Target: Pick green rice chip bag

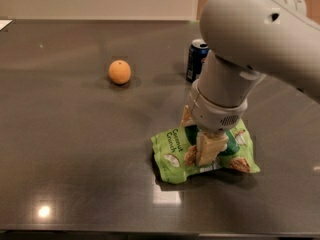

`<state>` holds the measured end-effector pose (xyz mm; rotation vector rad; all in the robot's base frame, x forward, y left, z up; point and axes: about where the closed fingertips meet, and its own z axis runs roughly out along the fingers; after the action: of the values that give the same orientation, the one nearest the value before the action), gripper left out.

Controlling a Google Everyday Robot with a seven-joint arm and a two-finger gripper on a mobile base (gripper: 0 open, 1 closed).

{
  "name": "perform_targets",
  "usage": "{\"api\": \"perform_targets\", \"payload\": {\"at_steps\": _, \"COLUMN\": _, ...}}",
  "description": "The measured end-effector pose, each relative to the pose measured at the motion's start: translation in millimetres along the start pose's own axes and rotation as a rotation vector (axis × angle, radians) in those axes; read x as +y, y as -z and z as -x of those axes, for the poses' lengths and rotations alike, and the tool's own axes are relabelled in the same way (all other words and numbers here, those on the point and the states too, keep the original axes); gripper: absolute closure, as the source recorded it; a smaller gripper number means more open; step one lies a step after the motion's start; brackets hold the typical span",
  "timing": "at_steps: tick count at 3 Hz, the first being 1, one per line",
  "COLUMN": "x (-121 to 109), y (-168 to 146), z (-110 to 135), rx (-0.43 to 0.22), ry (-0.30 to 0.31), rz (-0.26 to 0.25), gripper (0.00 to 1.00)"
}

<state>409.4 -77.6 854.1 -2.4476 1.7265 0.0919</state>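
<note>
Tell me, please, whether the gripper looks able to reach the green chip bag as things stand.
Probably yes: the gripper is down at the green chip bag, nothing between them; orange and can sit away.

The claw [197, 143] rests on the green rice chip bag [172, 151], which lies on the dark surface [75, 159]. A blue can [196, 59] stands behind the claw, and an orange [120, 72] sits farther left.
</note>
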Motion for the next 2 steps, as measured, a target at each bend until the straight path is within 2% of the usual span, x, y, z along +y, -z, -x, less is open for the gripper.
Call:
{"api": "perform_targets", "payload": {"at_steps": 1, "x": -4, "y": 13, "z": 4, "rx": 0.002, "ry": 0.072, "rz": 0.0, "gripper": 0.87}}
{"api": "perform_targets", "payload": {"at_steps": 2, "x": -12, "y": 35, "z": 9, "rx": 0.0, "ry": 0.183, "rz": 0.005, "gripper": 1.0}}
